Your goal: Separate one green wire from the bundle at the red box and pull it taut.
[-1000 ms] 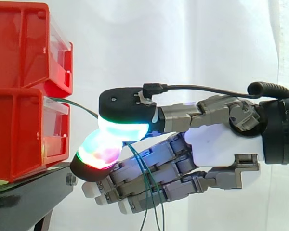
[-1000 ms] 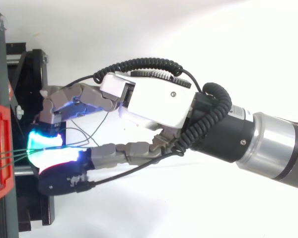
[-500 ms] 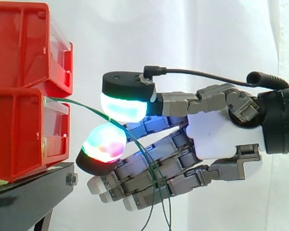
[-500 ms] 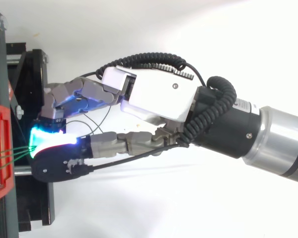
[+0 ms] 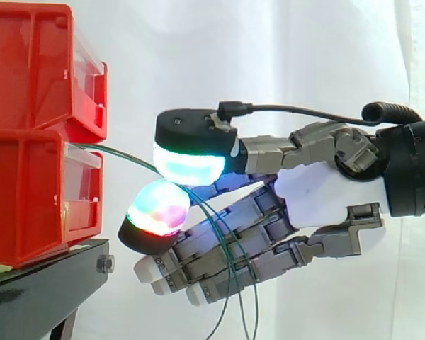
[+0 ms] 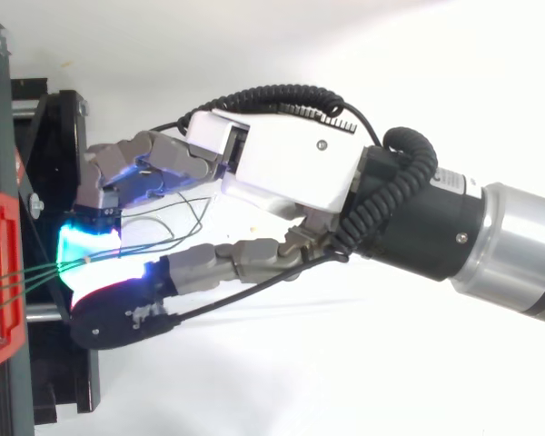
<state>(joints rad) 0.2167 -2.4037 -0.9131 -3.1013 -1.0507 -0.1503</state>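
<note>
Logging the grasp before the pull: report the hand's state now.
Hand: shut, its glowing pads pinching the green wires just off the red box.

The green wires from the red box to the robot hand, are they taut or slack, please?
Slack: the green wires bow from the red box to the robot hand.
</note>
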